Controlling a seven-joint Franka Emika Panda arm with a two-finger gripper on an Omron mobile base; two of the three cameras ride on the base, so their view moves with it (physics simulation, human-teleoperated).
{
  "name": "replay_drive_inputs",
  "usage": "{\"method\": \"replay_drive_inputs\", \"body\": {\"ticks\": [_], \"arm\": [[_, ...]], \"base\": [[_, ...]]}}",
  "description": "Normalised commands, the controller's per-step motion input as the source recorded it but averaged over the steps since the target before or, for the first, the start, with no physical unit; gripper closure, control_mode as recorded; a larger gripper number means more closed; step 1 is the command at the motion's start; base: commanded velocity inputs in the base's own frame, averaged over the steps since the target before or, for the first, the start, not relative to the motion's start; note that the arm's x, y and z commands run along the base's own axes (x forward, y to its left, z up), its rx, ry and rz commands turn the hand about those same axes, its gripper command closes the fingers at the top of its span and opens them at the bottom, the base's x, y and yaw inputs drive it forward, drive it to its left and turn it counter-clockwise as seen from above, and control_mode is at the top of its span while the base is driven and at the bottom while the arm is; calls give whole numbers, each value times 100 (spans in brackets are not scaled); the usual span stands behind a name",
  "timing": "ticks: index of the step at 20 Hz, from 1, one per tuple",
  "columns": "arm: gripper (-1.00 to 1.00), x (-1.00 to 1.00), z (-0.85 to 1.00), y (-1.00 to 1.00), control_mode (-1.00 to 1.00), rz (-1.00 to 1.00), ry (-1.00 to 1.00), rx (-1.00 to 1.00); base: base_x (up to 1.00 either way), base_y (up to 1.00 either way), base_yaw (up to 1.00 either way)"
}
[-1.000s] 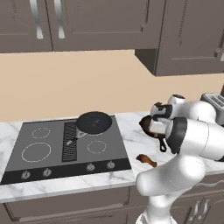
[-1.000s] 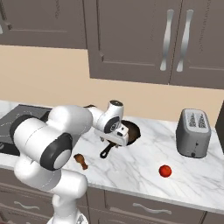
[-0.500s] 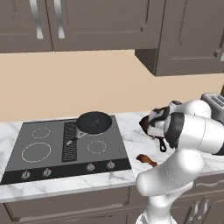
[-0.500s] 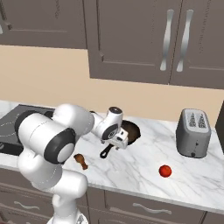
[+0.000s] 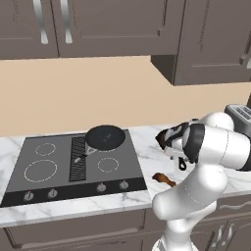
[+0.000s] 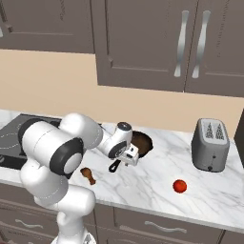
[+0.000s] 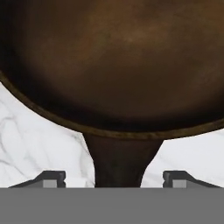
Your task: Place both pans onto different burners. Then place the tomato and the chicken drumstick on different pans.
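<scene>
Brown glossy deep pan (image 7: pixel 118 61) sitting ahead of gripper (image 7: pixel 116 178), dark handle (image 7: pixel 120 162) between jaws; narrowing from wide, not yet gripping; lift to burner pending.

Black skillet (image 5: pixel 105 137) on rear burner; brown pan (image 6: pixel 142 142), drumstick (image 6: pixel 87 174), tomato (image 6: pixel 179 186) on marble counter.

Brown pan (image 7: pixel 113 65) cut off by hand view edges; arm hides most of it in left base view.

Kitchen, cooktop (image 5: pixel 29 188), marble counter (image 6: pixel 152 190), toaster (image 6: pixel 210 144), cabinets (image 6: pixel 143 43)
</scene>
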Motion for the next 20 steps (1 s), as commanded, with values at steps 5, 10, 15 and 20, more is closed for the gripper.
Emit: {"method": "replay_drive_inputs", "body": {"ticks": [5,10,15,20], "arm": [[100,0,0,0,-100,0,0,0],[100,0,24,8,-100,12,-5,-2],[100,-8,41,14,-100,23,-14,-5],[100,-14,38,16,-100,26,-13,-9]], "base": [[0,0,0],[0,0,0],[0,0,0],[0,0,0]]}}
